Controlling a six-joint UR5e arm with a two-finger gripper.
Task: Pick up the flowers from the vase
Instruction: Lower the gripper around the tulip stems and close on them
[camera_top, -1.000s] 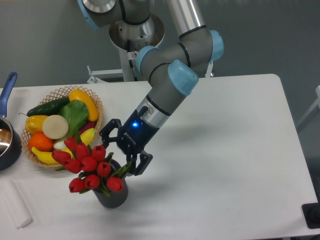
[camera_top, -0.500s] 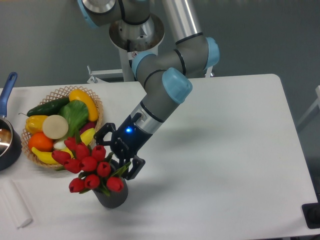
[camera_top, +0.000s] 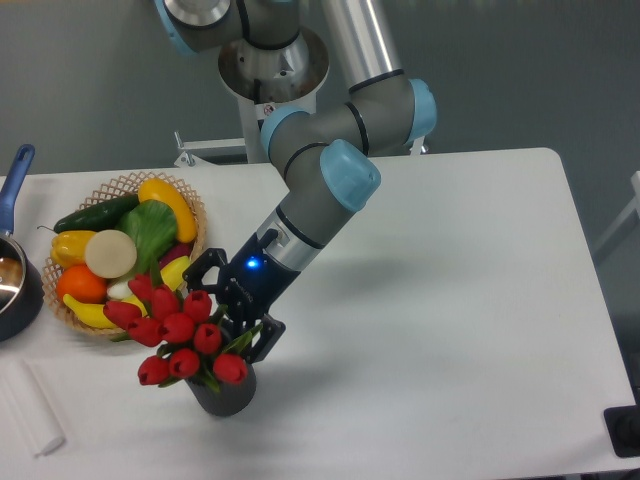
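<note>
Red tulip buds make up the flowers (camera_top: 180, 330), a tight bunch with green leaves that stands in the vase (camera_top: 226, 391) and spreads wider than it, leaning toward the left. The vase is dark grey and sits upright on the white table (camera_top: 450, 300), near the front edge and toward the left side.

Right behind the bunch, the gripper (camera_top: 228, 306) comes down at a slant from the upper right. Its two black fingers are spread apart: one fingertip lies at the upper left just beside the topmost buds, the other at the lower right against the leaves above the vase rim. Nothing is clamped between them, though whether they touch the flowers cannot be told. A blue light glows on the gripper body, and the grey arm (camera_top: 320, 190) with light blue joint caps rises from it toward the back of the table.

Just beside the flowers, toward the left edge, a wicker basket (camera_top: 125, 185) holds fruit and vegetables, among them a cucumber (camera_top: 95, 212) and an orange (camera_top: 80, 284). At the left edge itself a dark pan (camera_top: 15, 290) with a blue handle is partly cut off.
</note>
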